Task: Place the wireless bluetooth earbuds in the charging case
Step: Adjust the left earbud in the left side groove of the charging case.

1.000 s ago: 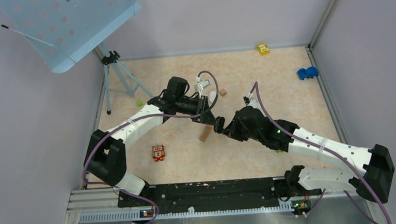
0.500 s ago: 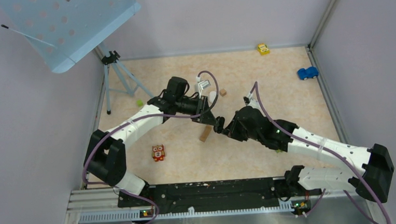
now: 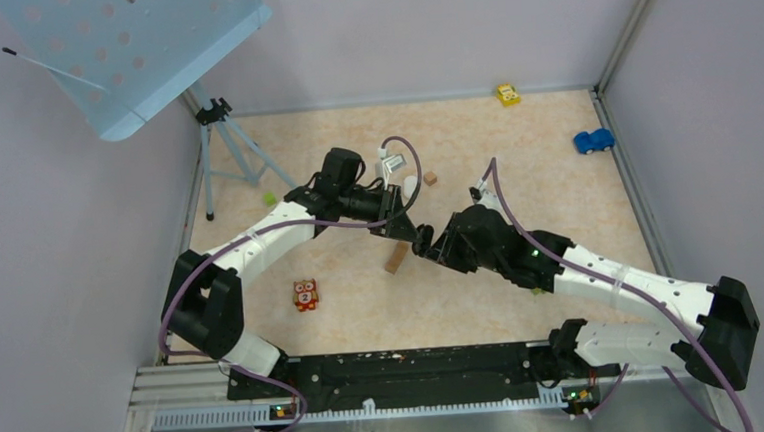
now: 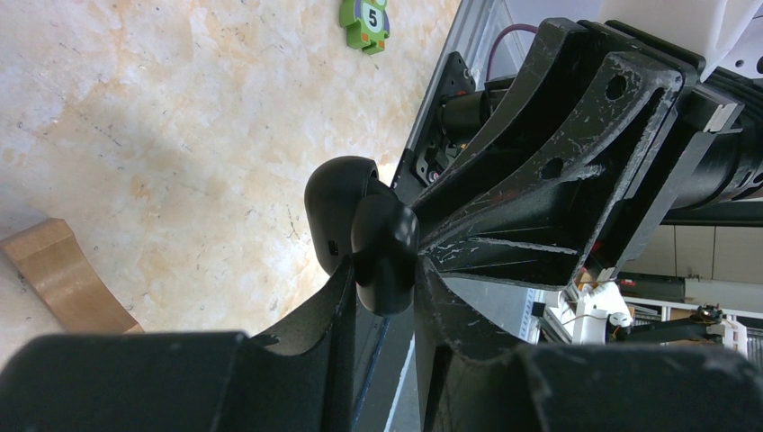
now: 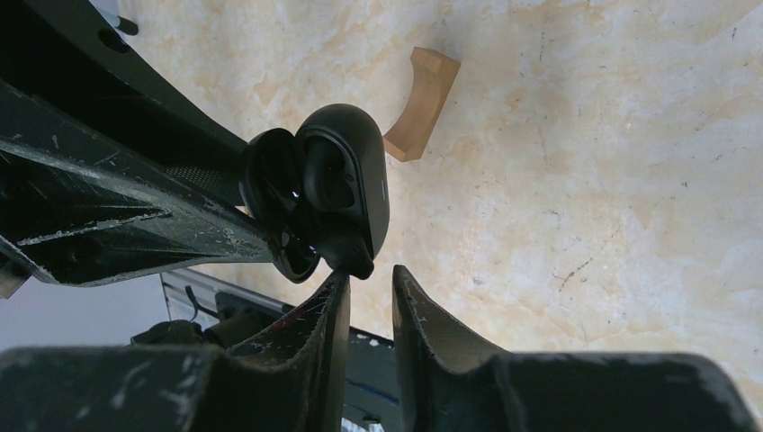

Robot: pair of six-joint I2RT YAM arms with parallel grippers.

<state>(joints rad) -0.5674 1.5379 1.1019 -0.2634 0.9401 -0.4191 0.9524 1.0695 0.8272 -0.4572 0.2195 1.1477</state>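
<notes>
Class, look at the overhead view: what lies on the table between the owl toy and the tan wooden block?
Nothing. In the top external view, the stretch of marbled tabletop between the owl toy and the tan wooden block is bare.

Charging case [image 5: 346, 184] half masked, its inside unreadable

Its hollows in the right wrist view are too dark to tell whether earbuds lie inside. The left claw [image 4: 385, 277] covers its lower part in the left wrist view, and from above it is a dark speck between the arms. The wooden arch block [image 5: 421, 101] is partly hidden behind it. The green number tile [image 4: 364, 22] is cut by the top edge.
</notes>
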